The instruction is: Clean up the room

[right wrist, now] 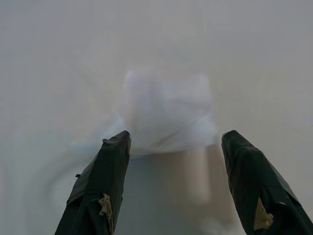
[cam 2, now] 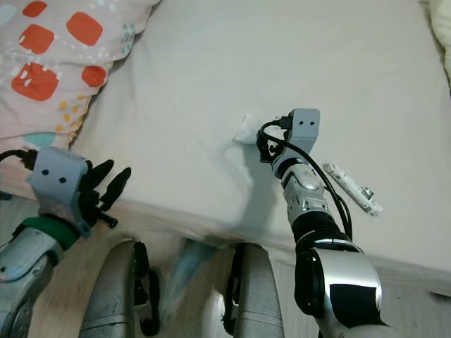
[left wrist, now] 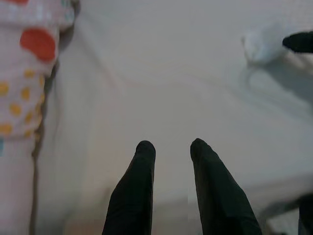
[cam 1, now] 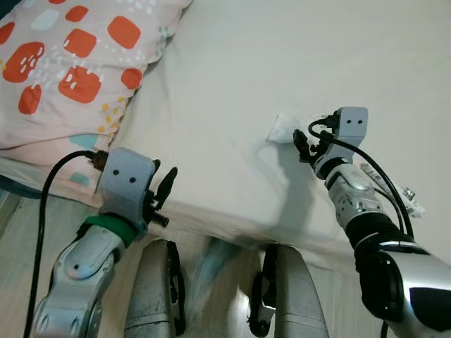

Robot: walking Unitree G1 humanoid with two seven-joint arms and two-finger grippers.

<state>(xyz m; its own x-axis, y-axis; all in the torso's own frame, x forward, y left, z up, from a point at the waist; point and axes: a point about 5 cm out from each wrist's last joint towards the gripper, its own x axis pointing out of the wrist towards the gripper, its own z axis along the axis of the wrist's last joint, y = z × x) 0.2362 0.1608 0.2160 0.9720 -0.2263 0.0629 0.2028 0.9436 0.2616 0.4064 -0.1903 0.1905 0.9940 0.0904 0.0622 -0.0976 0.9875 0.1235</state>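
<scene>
A small crumpled white wrapper (cam 1: pixel 280 129) lies on the white bed sheet (cam 1: pixel 282 56). My right gripper (cam 1: pixel 303 148) hovers just short of it, open. In the right wrist view the wrapper (right wrist: pixel 168 110) sits just beyond the two black fingertips (right wrist: pixel 117 142), centred on the gap between them, and nothing is held. My left gripper (cam 1: pixel 165 186) hangs at the bed's front edge, open and empty, pointing across the sheet (left wrist: pixel 171 73); the wrapper (left wrist: pixel 261 44) shows far off in its wrist view.
A pink pillow with orange patches (cam 1: pixel 63 63) lies at the bed's back left. A long white plastic object (cam 2: pixel 352 186) rests on the sheet beside my right forearm. My legs (cam 1: pixel 162 289) stand against the bed's front edge on a wood floor.
</scene>
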